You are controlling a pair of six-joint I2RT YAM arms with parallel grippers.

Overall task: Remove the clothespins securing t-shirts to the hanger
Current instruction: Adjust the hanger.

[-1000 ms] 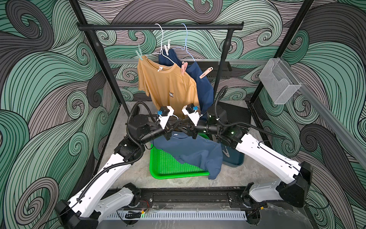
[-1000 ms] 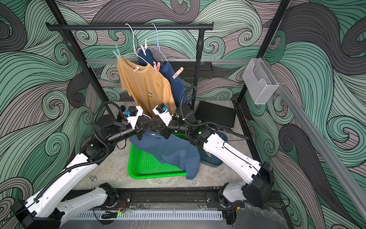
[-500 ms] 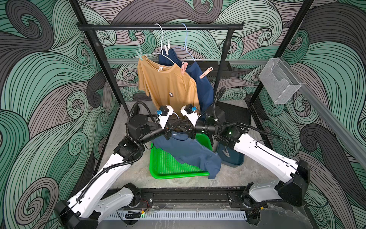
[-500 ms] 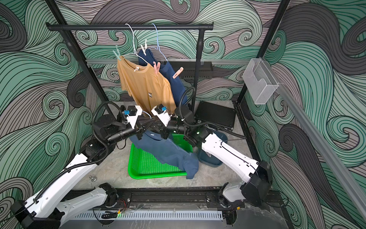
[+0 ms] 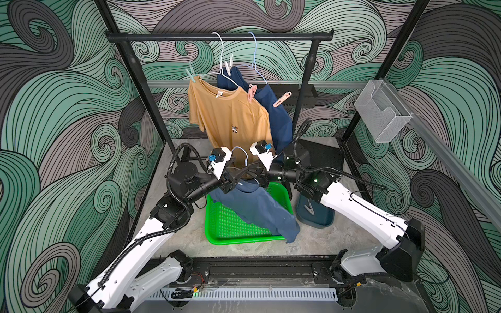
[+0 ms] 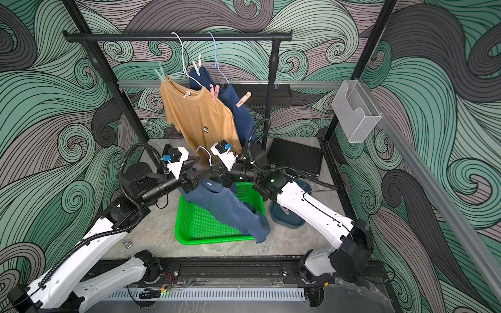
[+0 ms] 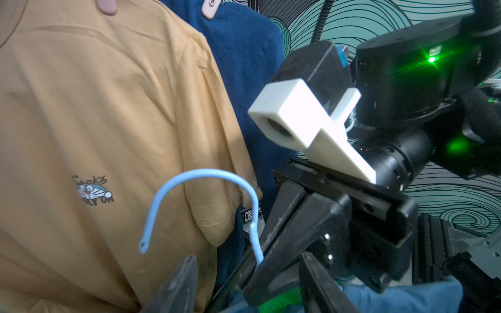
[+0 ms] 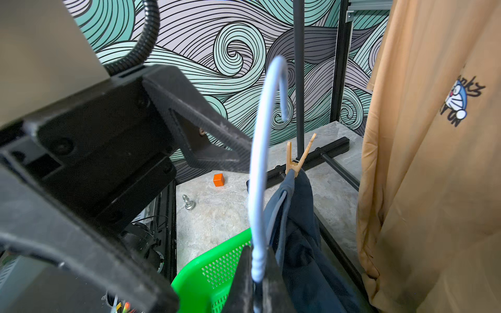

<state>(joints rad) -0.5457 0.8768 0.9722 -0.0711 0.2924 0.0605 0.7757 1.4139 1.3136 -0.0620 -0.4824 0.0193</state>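
So far, what looks like one clothespin lies in the dark blue bin at the right. An orange clothespin pinches the medium blue t-shirt to its light blue hanger, low over the green basket. On the far rail, the mint pin, white pin, pink pin and peach pin are left on the tan t-shirt and navy t-shirt. The right gripper is clamped on the hanger's neck. The left gripper is spread apart beside it, empty.

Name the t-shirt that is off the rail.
The medium-blue t-shirt, trailing over the green basket, its hanger in the right gripper; the tan t-shirt and navy t-shirt hang from the rail.
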